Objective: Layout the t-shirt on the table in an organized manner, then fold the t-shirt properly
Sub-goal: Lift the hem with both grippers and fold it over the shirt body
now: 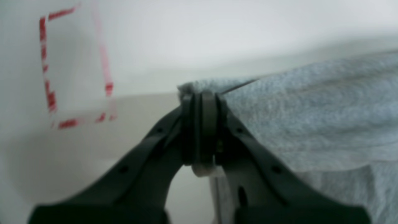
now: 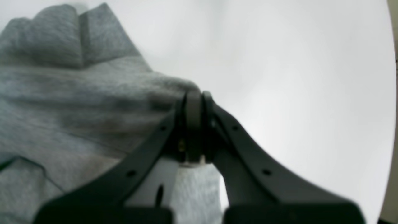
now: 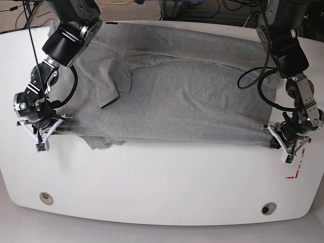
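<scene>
The light grey t-shirt [image 3: 177,96] lies spread across the white table [image 3: 162,177], its near edge pulled into a taut line between both arms. In the base view my left gripper [image 3: 276,135] sits at the right end of that edge and is shut on the t-shirt's corner [image 1: 199,85]. At the left end my right gripper [image 3: 53,120] is shut on the opposite corner [image 2: 183,85]. Both wrist views show the black jaws pressed together with grey fabric [image 1: 311,118] [image 2: 77,102] bunched at their tips. No lettering shows.
A red-outlined rectangle mark [image 1: 74,68] [image 3: 297,164] lies on the table just beyond my left gripper. Two round grey grommet holes [image 3: 46,198] [image 3: 268,208] sit near the front edge. Cables run behind the table's far edge.
</scene>
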Controlling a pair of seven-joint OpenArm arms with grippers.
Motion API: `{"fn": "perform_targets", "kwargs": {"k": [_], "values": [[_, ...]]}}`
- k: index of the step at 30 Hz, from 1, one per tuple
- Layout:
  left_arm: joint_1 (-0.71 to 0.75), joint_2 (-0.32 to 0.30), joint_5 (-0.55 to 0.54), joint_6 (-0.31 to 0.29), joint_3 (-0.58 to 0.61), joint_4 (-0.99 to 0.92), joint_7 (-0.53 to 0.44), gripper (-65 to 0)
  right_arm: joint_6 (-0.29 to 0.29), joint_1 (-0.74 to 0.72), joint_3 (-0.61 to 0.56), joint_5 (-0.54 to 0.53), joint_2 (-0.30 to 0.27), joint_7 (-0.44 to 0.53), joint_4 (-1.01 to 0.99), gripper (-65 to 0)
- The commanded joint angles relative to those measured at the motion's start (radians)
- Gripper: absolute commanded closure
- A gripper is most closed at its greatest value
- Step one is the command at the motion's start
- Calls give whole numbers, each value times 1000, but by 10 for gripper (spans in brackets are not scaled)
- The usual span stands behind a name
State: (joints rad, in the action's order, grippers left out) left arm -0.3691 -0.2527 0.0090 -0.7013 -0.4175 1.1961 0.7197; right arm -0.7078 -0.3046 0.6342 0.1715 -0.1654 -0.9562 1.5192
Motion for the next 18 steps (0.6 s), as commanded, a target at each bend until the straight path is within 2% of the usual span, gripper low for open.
{"fn": "perform_targets", "kwargs": {"k": [1,12,18], "values": [[-8,-17,-5,3,-19,61,-4,-17,10,0,2,0,-18,-25,74,-6],[115,-17,-5,3,-31,187,30,-17,10,118,2,0,-13,-212,289,-6],[186,-15,-5,3,-31,250,30,-17,10,195,2,0,45,-237,403,-10]]}}
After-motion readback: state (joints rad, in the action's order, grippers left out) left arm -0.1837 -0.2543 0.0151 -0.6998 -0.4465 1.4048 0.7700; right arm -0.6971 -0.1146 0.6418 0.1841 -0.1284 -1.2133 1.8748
